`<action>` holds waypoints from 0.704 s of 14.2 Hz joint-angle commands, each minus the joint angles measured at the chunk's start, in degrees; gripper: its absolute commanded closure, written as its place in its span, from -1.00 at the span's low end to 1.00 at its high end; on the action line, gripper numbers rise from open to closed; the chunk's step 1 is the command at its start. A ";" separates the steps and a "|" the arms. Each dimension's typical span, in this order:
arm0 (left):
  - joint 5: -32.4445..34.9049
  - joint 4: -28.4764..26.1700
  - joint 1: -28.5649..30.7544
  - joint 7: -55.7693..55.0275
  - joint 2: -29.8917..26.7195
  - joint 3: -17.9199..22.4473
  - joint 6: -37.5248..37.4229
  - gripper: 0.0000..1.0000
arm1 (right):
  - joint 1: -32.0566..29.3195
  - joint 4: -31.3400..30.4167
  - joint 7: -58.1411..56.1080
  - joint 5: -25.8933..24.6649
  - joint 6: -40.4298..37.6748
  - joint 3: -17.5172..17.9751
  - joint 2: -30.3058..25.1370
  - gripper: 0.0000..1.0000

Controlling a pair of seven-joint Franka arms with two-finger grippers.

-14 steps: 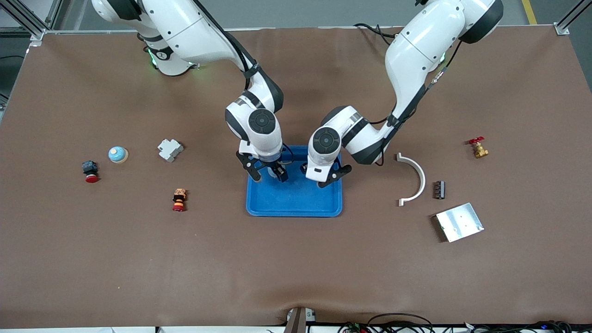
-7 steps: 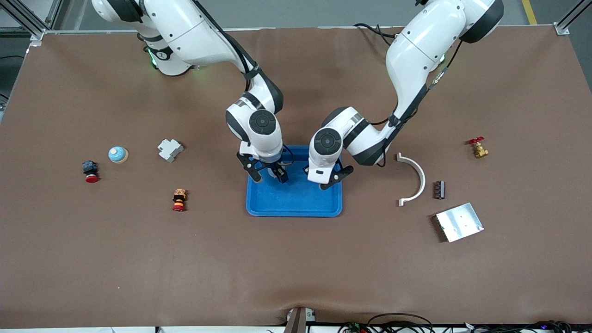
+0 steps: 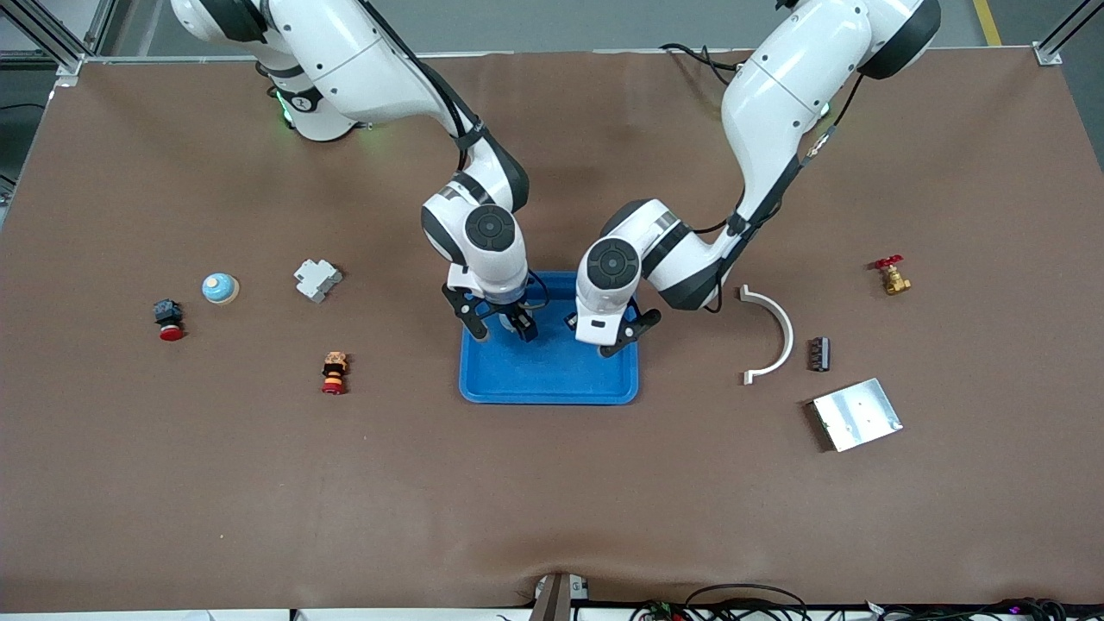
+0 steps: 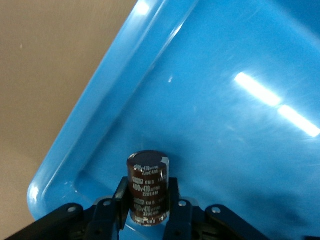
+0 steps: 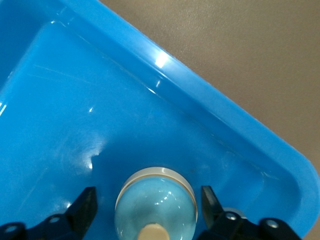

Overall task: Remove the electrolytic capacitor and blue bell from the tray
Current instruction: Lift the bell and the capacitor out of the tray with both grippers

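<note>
Brown worktop (image 3: 552, 500) carries the shallow bright-blue plastic tray (image 3: 552, 392); left pincer (image 4: 148, 212) clamps the dark cylindrical capacitor (image 4: 148, 189) lying on its side, while right pincer (image 5: 147, 207) straddles the pale-blue domed bell (image 5: 156, 204), fingers apart.

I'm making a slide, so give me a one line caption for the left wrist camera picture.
Left gripper shut on the dark electrolytic capacitor, lying on its side in a corner of the blue tray.
</note>
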 commanded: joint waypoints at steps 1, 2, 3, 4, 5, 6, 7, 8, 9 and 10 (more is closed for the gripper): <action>1.60 0.49 0.31 -1.31 -3.66 0.52 -0.69 1.00 | 1.17 1.31 1.86 -1.18 0.01 -0.64 0.87 -0.81; 1.95 0.49 0.65 -1.04 -4.81 0.70 -0.69 1.00 | 1.17 1.31 1.86 -1.26 0.01 -0.64 0.87 -0.73; 2.47 0.41 1.70 -0.52 -6.21 0.79 -0.95 1.00 | 1.17 1.31 1.77 -1.35 0.01 -0.64 0.87 -0.50; 2.65 0.23 2.32 1.14 -7.36 0.79 -1.57 1.00 | 1.17 1.31 1.68 -1.53 0.01 -0.64 0.87 -0.06; 2.57 0.14 2.94 3.86 -8.50 0.79 -3.22 1.00 | 1.17 1.31 1.68 -1.62 0.01 -0.64 0.87 0.61; 2.65 -0.21 4.07 7.28 -9.55 0.70 -5.68 1.00 | 0.99 1.31 1.77 -1.53 0.01 -0.64 0.87 1.00; 2.65 -0.65 5.22 12.79 -10.61 0.61 -9.10 1.00 | 0.82 1.57 1.77 -1.18 -0.08 -0.64 0.78 1.00; 2.57 -1.35 6.36 19.03 -11.75 0.61 -11.65 1.00 | 0.47 2.01 1.86 -1.00 -0.42 -0.64 0.78 1.00; 2.48 -2.48 8.02 23.44 -12.89 0.52 -12.72 1.00 | 0.29 2.36 1.86 -0.83 -0.69 -0.64 0.60 1.00; 2.56 -3.97 9.52 26.09 -14.30 0.35 -13.08 1.00 | 0.11 2.89 1.68 -0.74 -1.13 -0.56 0.43 1.00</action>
